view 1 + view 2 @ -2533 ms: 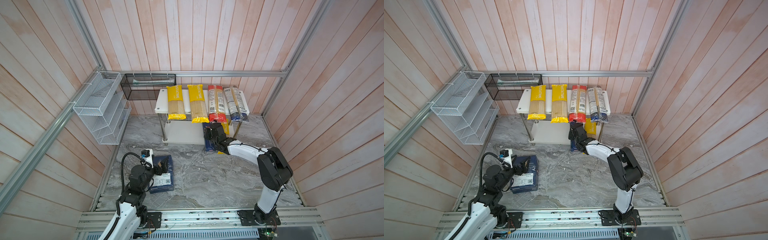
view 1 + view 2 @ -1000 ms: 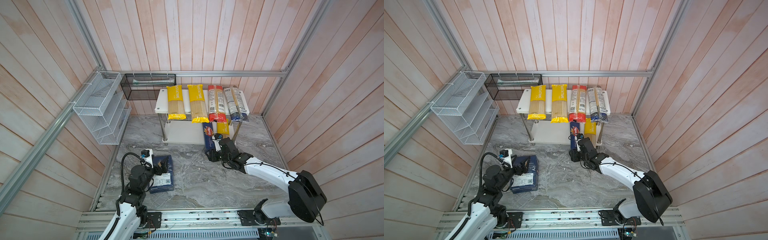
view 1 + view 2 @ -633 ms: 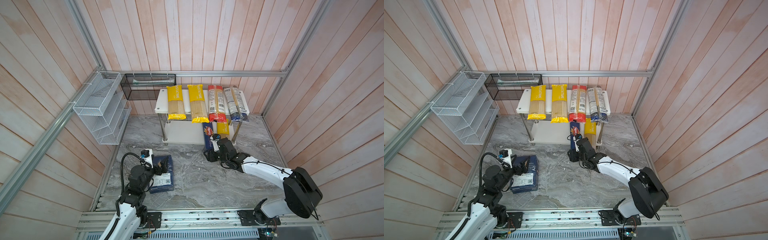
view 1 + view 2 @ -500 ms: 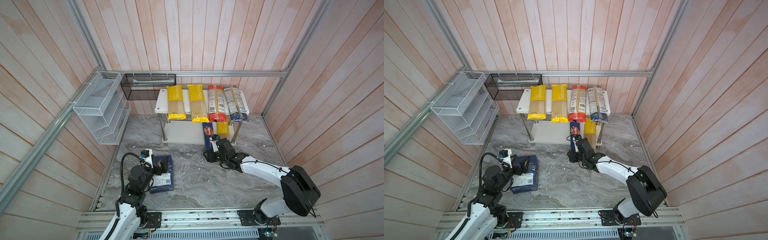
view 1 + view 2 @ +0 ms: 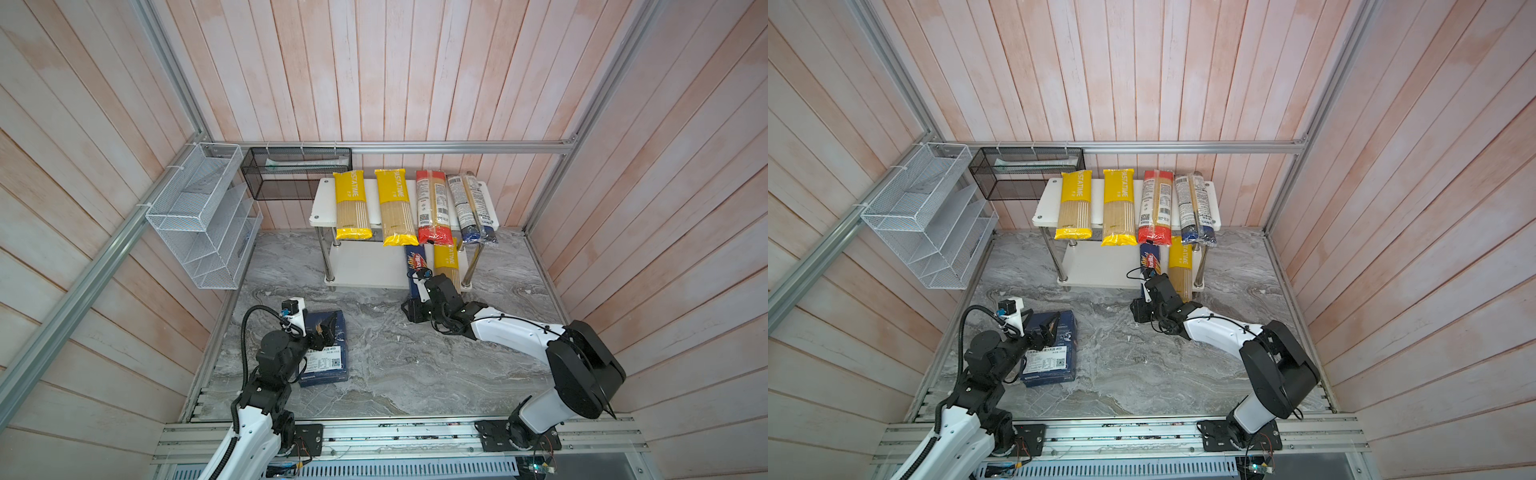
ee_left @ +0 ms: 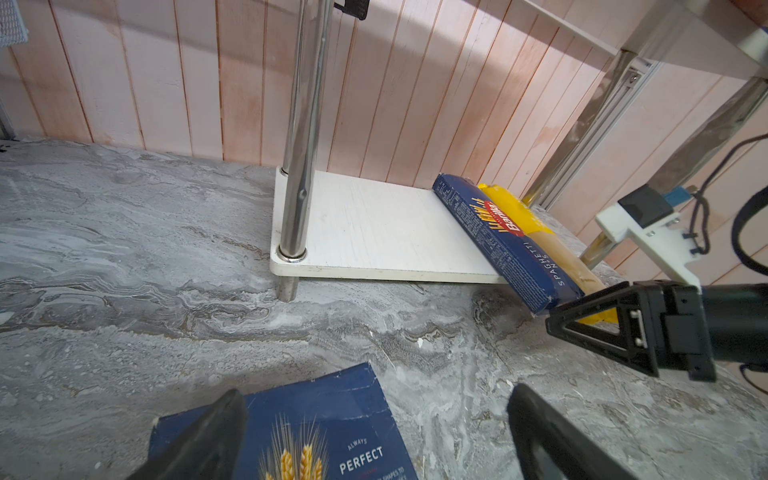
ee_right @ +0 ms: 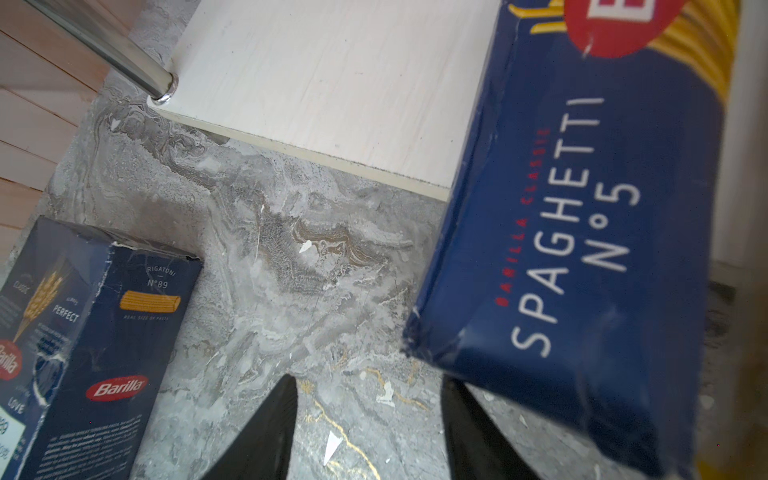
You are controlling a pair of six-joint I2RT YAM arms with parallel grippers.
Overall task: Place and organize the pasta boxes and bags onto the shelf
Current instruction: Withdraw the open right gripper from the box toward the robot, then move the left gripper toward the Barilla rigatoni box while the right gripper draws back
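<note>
Over on the right side, the right tool sat low over the marble worktop, spread apart with nothing in it, so released, not gripping anything. Its tip was right by the near end of the long spaghetti box, though I couldn't tell if they actually touched. That box lay on the lower board of the shelf with its near end poking out past the front edge, a small gap away from a lower yellow bag. Up on the top board, four more sat in a row, hanging over the front edge: two yellow bags, a red-ended bag and a blue-ended bag. Off to the left, the left tool was spread open too, poised over the wide box, which lay flat on the worktop, well apart from the shelf.
</note>
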